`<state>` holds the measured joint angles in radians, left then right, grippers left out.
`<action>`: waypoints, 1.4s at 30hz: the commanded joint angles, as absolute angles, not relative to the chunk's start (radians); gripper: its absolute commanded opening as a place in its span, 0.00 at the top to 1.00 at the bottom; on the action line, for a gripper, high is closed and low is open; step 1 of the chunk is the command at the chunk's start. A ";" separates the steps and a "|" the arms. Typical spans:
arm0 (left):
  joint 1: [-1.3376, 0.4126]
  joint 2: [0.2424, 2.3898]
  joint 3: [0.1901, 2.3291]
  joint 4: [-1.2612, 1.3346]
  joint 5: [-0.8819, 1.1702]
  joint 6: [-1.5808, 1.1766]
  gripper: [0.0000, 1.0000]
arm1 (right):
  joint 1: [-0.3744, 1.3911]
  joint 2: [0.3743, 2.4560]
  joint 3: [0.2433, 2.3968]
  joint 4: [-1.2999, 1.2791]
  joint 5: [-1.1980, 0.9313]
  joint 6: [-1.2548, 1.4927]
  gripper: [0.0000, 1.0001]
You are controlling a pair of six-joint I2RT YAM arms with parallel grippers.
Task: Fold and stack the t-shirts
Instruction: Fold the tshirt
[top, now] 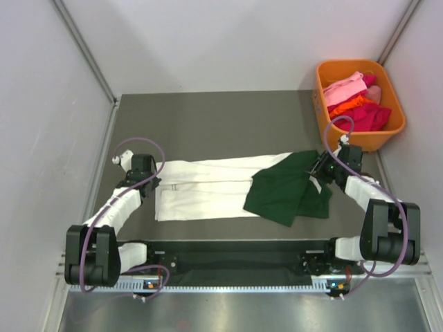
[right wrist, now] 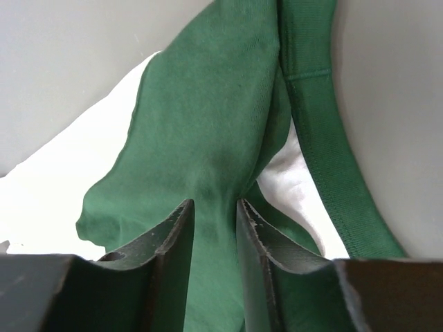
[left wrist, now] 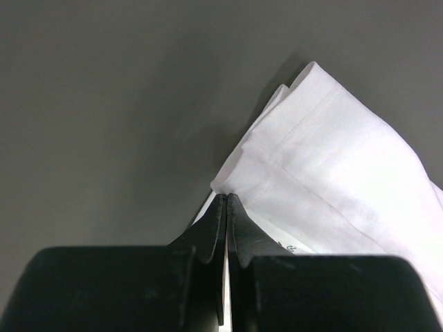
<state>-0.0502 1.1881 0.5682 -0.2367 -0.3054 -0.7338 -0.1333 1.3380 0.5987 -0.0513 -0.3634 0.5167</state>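
The cream-white t-shirt (top: pixel 201 188) lies as a long folded strip across the mat. The dark green t-shirt (top: pixel 284 194) lies crumpled over its right end. My left gripper (top: pixel 148 181) is at the white shirt's left edge. In the left wrist view it (left wrist: pixel 227 196) is shut, with its tips pinching the edge of the white cloth (left wrist: pixel 332 159). My right gripper (top: pixel 320 169) is at the green shirt's right edge. In the right wrist view it (right wrist: pixel 214 202) is closing on a bunched fold of green cloth (right wrist: pixel 208 104), with white cloth (right wrist: pixel 69 180) beneath. A little printing shows on the white cloth by my left gripper.
An orange basket (top: pixel 367 142) with pink, orange and red clothes (top: pixel 356 100) stands at the back right, just beyond my right gripper. The dark grey mat (top: pixel 208 117) is bounded by white walls on the left, right and back.
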 commanded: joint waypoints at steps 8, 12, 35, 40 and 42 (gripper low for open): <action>-0.043 1.189 0.571 -0.212 -0.311 -0.721 1.00 | -0.135 1.299 0.649 -0.057 -0.360 0.503 0.80; -0.043 1.187 0.572 -0.212 -0.310 -0.718 1.00 | -0.133 1.304 0.644 -0.048 -0.373 0.511 0.95; -0.043 1.175 0.548 -0.227 -0.319 -0.713 1.00 | -0.160 1.229 0.649 -0.153 -0.253 0.486 1.00; -0.043 1.175 0.529 -0.232 -0.318 -0.716 1.00 | -0.164 1.258 0.627 -0.144 -0.232 0.492 1.00; -0.043 1.174 0.526 -0.232 -0.319 -0.721 1.00 | -0.164 1.262 0.621 -0.141 -0.215 0.500 1.00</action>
